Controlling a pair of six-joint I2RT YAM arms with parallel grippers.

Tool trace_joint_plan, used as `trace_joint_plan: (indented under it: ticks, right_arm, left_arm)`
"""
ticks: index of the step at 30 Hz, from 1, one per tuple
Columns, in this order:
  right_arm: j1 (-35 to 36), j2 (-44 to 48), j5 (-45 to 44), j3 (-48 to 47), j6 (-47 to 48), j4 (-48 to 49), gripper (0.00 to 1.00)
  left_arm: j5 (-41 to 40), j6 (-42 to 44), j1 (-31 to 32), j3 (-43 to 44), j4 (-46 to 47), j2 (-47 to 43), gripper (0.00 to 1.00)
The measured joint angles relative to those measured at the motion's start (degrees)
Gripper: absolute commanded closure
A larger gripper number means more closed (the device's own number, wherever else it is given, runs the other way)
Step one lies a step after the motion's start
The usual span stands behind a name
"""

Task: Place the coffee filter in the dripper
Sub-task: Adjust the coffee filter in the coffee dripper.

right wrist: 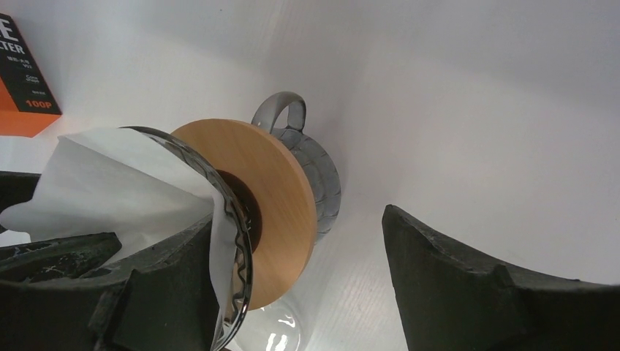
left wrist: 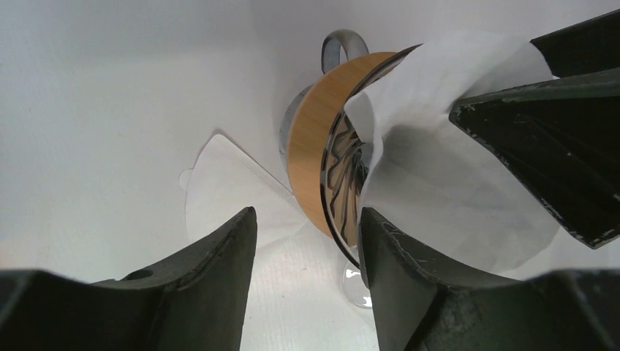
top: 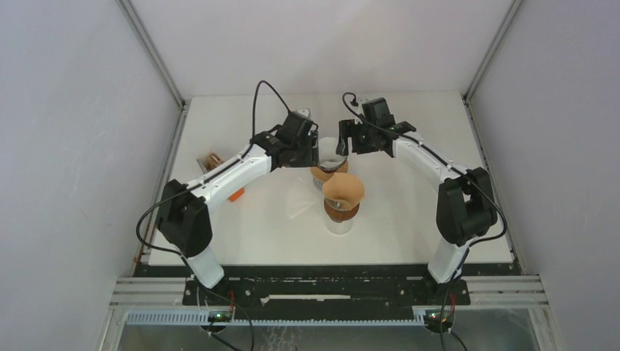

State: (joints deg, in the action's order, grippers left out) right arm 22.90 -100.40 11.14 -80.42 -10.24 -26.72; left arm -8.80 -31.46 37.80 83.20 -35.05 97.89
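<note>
A glass dripper with a wooden collar (top: 329, 174) stands between my two grippers, and a white paper filter (top: 329, 149) sits in its cone. In the left wrist view the collar (left wrist: 314, 161) and the filter (left wrist: 453, 190) fill the right side. My left gripper (left wrist: 307, 223) is half open, its right finger beside the dripper's rim. My right gripper (right wrist: 292, 234) is open wide. Its left finger lies against the filter (right wrist: 117, 183) inside the cone and its right finger stands outside the collar (right wrist: 274, 197). From above, the left gripper (top: 311, 150) and the right gripper (top: 346, 142) flank the dripper.
A second dripper with a brown filter (top: 343, 191) stands on a glass just in front. A loose white filter (top: 301, 201) lies flat on the table, also in the left wrist view (left wrist: 219, 190). An orange box (right wrist: 22, 80) lies at the left, with small items (top: 212, 161) near the table's left edge.
</note>
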Motion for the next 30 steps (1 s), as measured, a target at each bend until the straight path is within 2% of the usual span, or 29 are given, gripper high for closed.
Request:
trace_joint_plan:
  ticks: [8,30]
  right_arm:
    - [0.5,-1.33,-0.7,-1.81,0.63,-1.29,0.18]
    - [0.98,1.62,0.15,-3.45,0.98,-4.07,0.18]
  left_arm:
    - [0.11,-0.02,-0.17,0.0,0.66,0.81,0.42]
    - [0.11,-0.02,-0.35,0.15,0.5,0.46,0.34]
